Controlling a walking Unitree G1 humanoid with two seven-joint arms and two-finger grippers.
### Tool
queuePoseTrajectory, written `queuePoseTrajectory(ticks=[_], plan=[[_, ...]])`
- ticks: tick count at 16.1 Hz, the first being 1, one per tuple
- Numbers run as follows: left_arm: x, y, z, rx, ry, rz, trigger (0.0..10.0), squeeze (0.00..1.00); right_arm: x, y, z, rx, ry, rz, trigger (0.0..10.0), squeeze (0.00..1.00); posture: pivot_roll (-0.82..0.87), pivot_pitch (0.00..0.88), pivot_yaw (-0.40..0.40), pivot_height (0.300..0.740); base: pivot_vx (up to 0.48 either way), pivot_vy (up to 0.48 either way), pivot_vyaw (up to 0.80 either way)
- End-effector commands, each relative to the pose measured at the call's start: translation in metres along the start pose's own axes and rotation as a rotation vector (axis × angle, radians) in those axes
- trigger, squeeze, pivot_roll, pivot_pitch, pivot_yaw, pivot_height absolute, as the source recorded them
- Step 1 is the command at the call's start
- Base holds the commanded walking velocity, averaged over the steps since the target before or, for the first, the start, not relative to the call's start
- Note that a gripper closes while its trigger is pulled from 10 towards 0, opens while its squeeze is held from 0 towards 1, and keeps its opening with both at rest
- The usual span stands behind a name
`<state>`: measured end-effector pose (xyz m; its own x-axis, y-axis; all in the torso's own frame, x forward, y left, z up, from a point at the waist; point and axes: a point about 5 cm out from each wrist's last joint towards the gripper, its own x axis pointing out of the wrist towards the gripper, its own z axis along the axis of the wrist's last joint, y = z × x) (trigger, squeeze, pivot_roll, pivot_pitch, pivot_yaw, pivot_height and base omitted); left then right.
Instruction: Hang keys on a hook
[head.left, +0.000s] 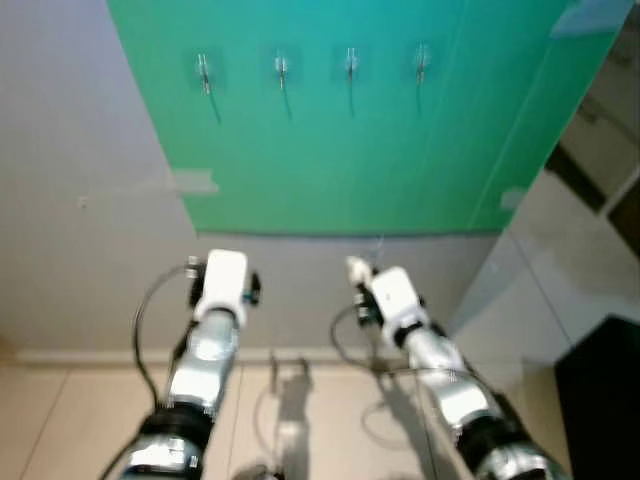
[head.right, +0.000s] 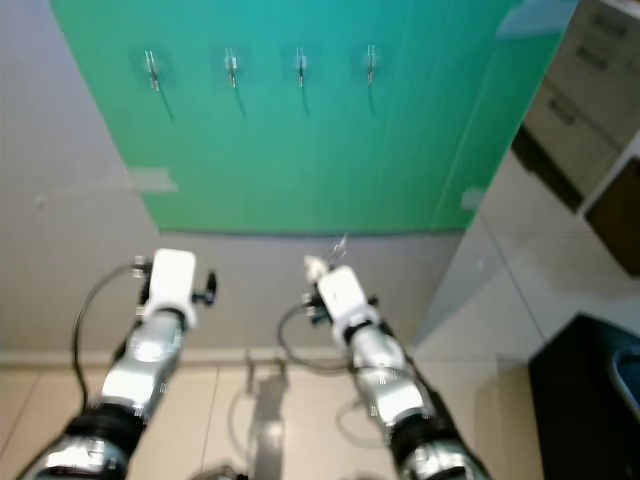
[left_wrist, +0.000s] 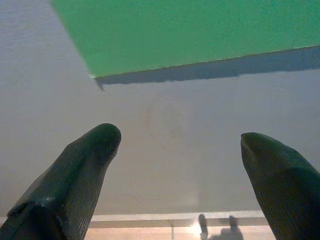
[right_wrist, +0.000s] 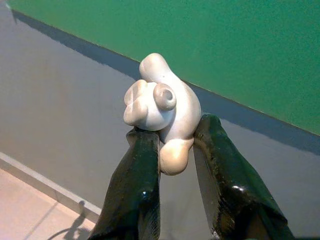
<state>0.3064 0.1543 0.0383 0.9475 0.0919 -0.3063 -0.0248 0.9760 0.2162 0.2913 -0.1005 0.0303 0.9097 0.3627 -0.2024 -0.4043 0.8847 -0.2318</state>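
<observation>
Right gripper: my jaws are clamped on a small cream-white lumpy charm, pinched from both sides at its lower end, with its rounded knobs sticking out past my fingertips.
Keys: I cannot make out any metal key; a thin glint rises from the charm in the head views, too blurred to name.
Left gripper: my jaws are spread wide with nothing between them, facing the grey wall just below the lower edge of the green board.
Hooks: four small metal hooks sit in a row near the top edge of the green board, well above both of my arms.
Surroundings: pale tiled floor meets the wall at a light skirting.
</observation>
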Motion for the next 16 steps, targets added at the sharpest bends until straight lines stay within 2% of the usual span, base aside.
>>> queuePoseTrajectory(ticks=[1,5,11,14,16], plan=[[0.001,0.002,0.004,0.016,-0.016,0.007,10.0,0.0,0.001,-0.001,0.002,0.005,-0.008,-0.005,0.0,0.0,-0.11,0.0,0.017,0.723,0.0,0.0,0.0],[0.001,0.001,0.006,0.016,-0.03,0.008,10.0,0.0,0.002,0.0,0.003,0.005,-0.008,-0.001,0.0,0.0,-0.11,0.0,0.015,0.723,0.0,0.0,0.0],[0.0,0.001,0.005,0.027,-0.031,-0.001,10.0,0.0,0.002,0.003,0.002,0.025,0.005,0.017,0.0,0.0,-0.11,0.0,0.014,0.723,0.432,0.0,0.0],[0.0,0.0,0.006,0.039,-0.038,-0.005,10.0,0.0,0.006,-0.006,0.017,-0.018,-0.052,-0.015,0.0,0.0,-0.11,0.0,0.015,0.723,0.0,0.0,0.0],[0.0,-0.001,0.008,0.043,-0.048,-0.009,10.0,0.0,0.013,-0.016,0.039,-0.032,-0.124,-0.032,0.0,0.0,-0.11,0.0,0.017,0.723,0.0,0.0,0.0]])
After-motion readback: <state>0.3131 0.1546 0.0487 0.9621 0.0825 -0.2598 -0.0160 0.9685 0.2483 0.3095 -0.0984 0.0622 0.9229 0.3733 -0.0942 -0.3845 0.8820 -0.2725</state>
